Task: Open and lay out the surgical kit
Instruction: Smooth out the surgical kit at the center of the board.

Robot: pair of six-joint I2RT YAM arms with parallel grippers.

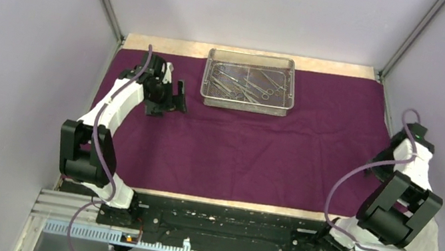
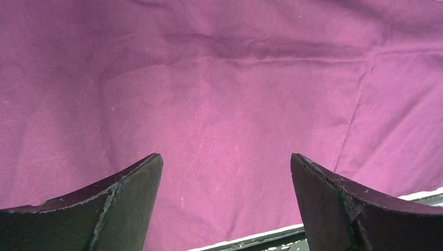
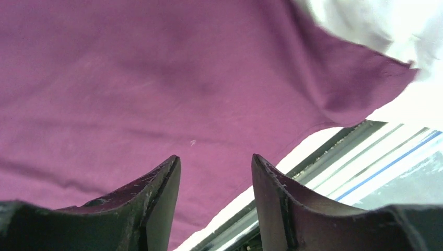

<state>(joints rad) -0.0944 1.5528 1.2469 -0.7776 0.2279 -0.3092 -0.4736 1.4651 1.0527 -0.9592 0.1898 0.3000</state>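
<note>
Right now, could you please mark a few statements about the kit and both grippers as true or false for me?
1. The purple cloth is spread out flat. True.
2. The instruments lie loose on the cloth. False: they lie in the wire-mesh tray.
3. The tray sits at the cloth's far side. True.
4. The left gripper holds an instrument. False: its jaws are wide apart, empty, over bare cloth.
5. The right gripper hovers over the tray. False: it is at the cloth's right edge.
</note>
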